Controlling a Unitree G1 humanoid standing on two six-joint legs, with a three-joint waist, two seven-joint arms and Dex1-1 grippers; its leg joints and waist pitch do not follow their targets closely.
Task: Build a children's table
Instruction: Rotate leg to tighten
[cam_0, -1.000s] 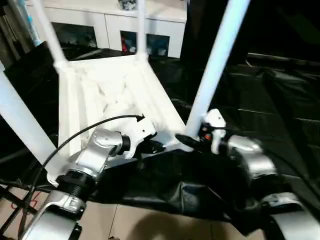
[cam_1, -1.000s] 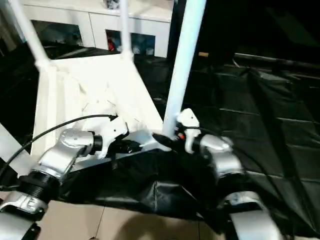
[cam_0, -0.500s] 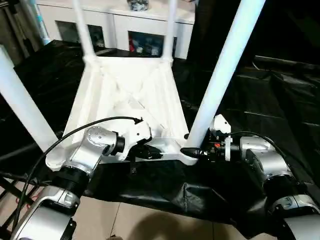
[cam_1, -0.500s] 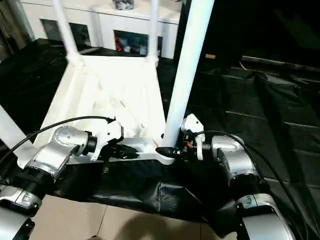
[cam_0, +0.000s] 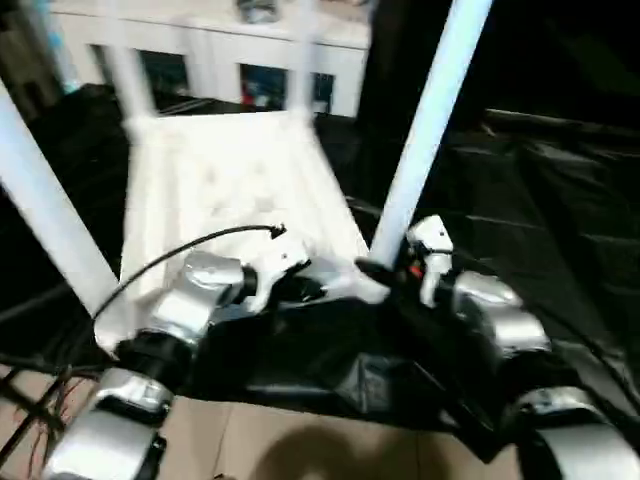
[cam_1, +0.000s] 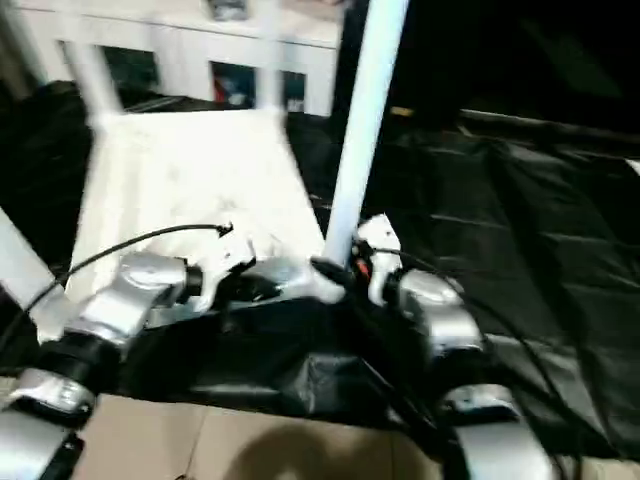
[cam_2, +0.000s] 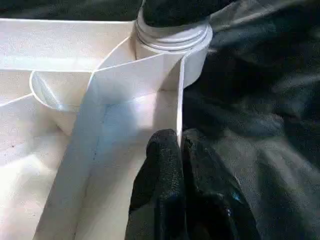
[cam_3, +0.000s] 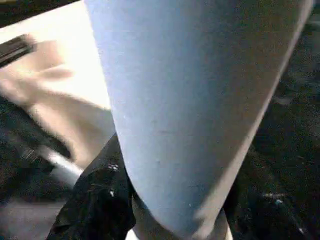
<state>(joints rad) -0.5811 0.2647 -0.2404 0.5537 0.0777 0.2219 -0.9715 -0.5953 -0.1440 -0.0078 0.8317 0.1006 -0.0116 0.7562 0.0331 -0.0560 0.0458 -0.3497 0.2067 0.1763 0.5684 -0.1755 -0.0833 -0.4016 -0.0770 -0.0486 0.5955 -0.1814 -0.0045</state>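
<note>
We pinch the table's (cam_0: 220, 180) near rim with our left gripper (cam_2: 179, 145); our right gripper (cam_0: 385, 272) clasps the near-right leg (cam_0: 425, 120), which next needs seating firmly.

The upturned table's legs (cam_0: 430, 130) run past the top edge, tips unseen.

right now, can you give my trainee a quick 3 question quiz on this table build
1. True or false: the table lies upside down, legs up.
2. What does the left gripper pinch? A) a leg B) the rim C) the black sheet
3. Which leg does the right gripper close around?

Key:
1. True
2. B, the thin rim by a corner socket
3. The near right one, at its base
</note>
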